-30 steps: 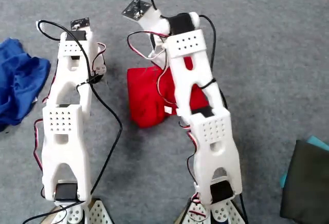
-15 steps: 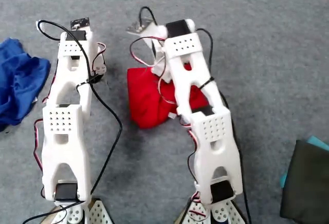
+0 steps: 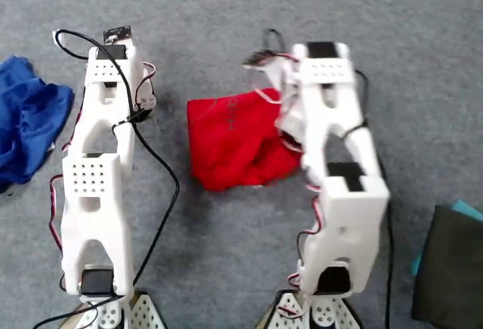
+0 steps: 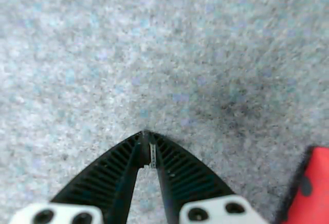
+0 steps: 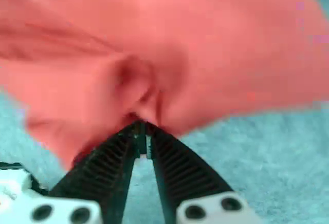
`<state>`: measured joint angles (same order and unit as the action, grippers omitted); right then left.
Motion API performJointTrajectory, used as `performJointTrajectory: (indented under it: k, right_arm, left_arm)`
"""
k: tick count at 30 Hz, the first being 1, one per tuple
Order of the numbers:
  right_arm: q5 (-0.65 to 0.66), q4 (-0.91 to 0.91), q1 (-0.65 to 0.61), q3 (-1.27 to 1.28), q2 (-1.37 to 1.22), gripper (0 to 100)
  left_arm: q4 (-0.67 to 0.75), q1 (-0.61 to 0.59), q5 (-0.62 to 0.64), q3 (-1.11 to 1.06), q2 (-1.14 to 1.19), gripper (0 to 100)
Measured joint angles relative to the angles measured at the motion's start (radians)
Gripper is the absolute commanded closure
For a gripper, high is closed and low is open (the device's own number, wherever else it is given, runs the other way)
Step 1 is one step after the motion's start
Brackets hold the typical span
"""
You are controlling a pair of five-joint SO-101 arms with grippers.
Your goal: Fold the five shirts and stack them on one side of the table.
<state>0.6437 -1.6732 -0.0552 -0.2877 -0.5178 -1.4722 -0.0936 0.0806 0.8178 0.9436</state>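
A red shirt [image 3: 230,140], folded into a rough bundle, lies mid-table between the two arms. In the right wrist view my right gripper [image 5: 141,131] is shut on nothing, its tips over a puckered fold of the red shirt [image 5: 169,44]. From above, the right arm [image 3: 332,155] stands over the shirt's right edge. My left gripper [image 4: 149,142] is shut on nothing, tips over bare grey carpet, with the red shirt's edge [image 4: 311,193] at its side. The left arm [image 3: 102,140] stretches along the shirt's left side, apart from it.
A crumpled blue shirt [image 3: 26,121] lies at the table's left edge. A dark folded shirt [image 3: 451,269] rests on a teal one [image 3: 469,210] at the near right corner. Grey carpet [image 3: 423,80] covers the table, with open room at the far right.
The right arm has swung from over the red shirt's middle to its right edge, uncovering most of the shirt. The left arm has not moved.
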Motion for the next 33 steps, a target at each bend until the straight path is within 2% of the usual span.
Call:
performJointTrajectory:
  k: [4, 8, 12, 17, 20, 29, 33]
  right_arm:
    - [0.055, 0.103, 0.121, 0.086, 0.008, 99.3]
    - [0.06, 0.109, 0.132, 0.087, 0.054, 99.3]
    - [-0.003, 0.107, 0.04, 0.069, 0.17, 99.3]
    - [-0.057, 0.104, -0.146, 0.063, 0.25, 99.3]
    - [-0.068, 0.129, -0.19, 0.08, 0.25, 99.3]
    - [-0.054, 0.486, -0.097, 0.075, -0.015, 99.3]
    - [-0.051, 0.482, -0.097, -0.074, -0.169, 99.3]
  left_arm:
    - [0.0, 0.0, 0.0, 0.0, 0.0, 98]
    - [0.0, 0.0, 0.0, 0.0, 0.0, 98]
    - [0.0, 0.0, 0.0, 0.0, 0.0, 98]
    - [0.0, 0.0, 0.0, 0.0, 0.0, 98]
    - [0.0, 0.0, 0.0, 0.0, 0.0, 98]
    - [0.0, 0.0, 0.0, 0.0, 0.0, 98]
    - [0.0, 0.0, 0.0, 0.0, 0.0, 98]
